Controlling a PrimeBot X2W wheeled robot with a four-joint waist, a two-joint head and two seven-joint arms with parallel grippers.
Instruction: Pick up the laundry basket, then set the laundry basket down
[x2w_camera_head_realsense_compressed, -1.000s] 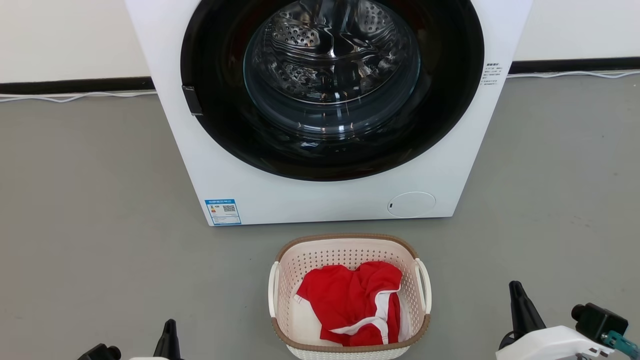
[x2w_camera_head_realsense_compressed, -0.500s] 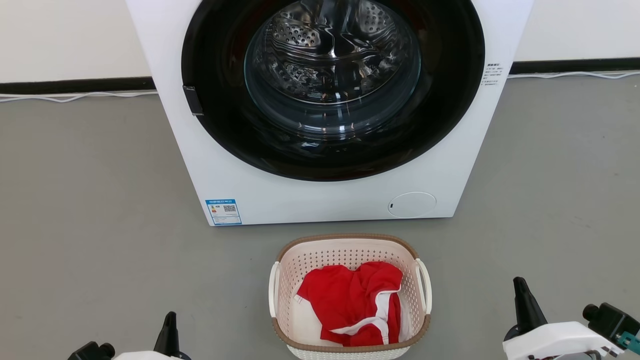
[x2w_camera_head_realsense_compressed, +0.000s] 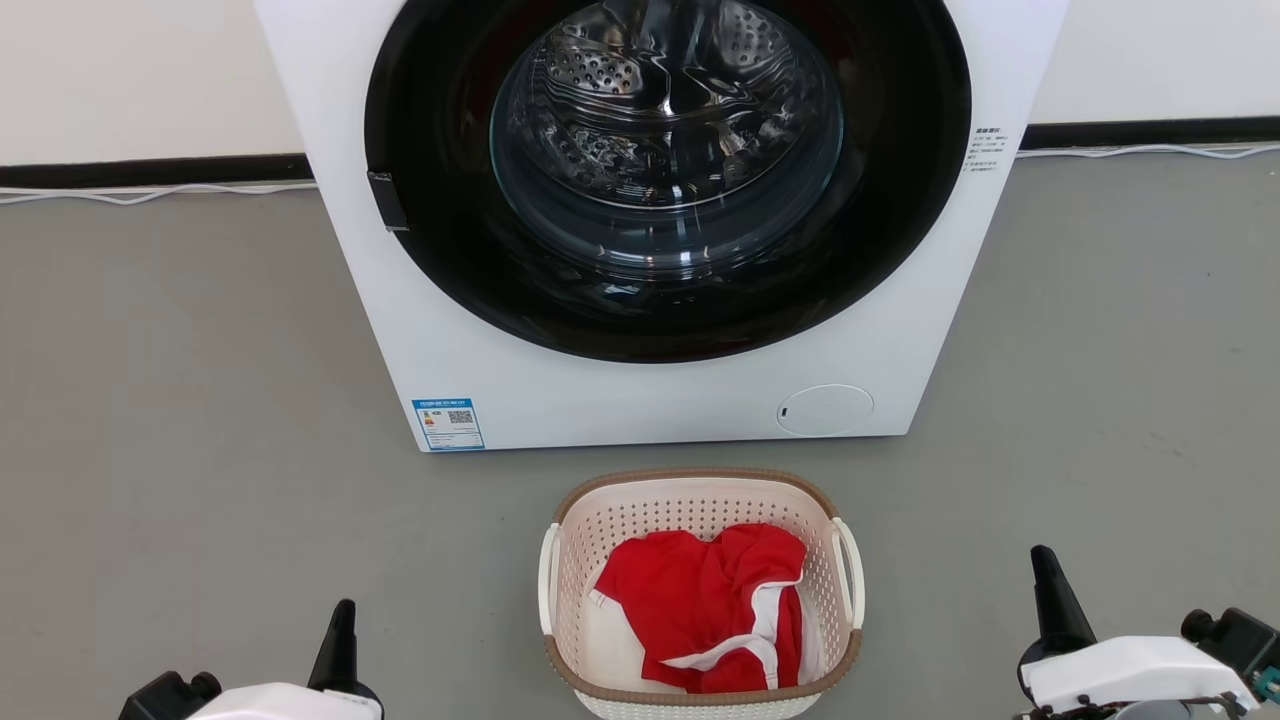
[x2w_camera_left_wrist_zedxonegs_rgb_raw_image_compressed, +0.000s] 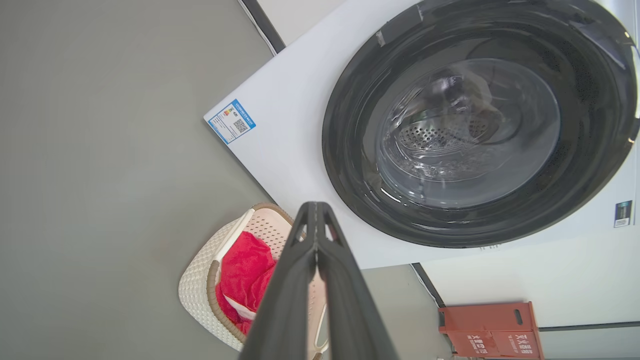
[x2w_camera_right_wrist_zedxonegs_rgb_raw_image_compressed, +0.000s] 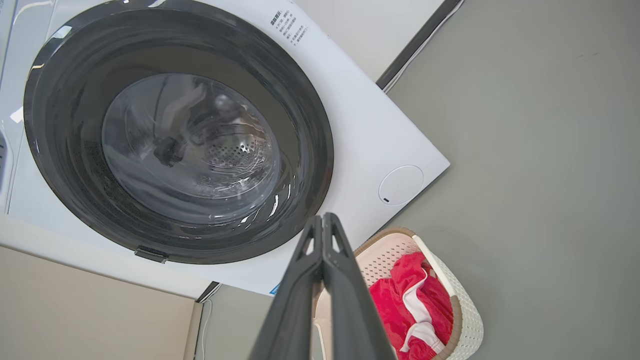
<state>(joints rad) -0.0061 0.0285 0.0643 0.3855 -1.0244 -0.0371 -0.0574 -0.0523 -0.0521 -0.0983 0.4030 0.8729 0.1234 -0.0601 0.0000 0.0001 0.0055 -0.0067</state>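
Our left tool (x2w_camera_head_realsense_compressed: 343, 620) and right tool (x2w_camera_head_realsense_compressed: 1046, 572) sit nearest us, low at either side, each with its two dark fingers pressed together and holding nothing. Between them, on the grey floor (x2w_camera_head_realsense_compressed: 200, 400), stands the laundry basket (x2w_camera_head_realsense_compressed: 690, 512), well apart from both, with a red garment (x2w_camera_head_realsense_compressed: 700, 600) heaped inside. Its long axis runs side to side, so the left handle (x2w_camera_head_realsense_compressed: 546, 578) and right handle (x2w_camera_head_realsense_compressed: 852, 570) each face a tool (a two-armed lift, we judge). Neither tool is clearly nearer. Just beyond the basket stands the washer (x2w_camera_head_realsense_compressed: 600, 400).
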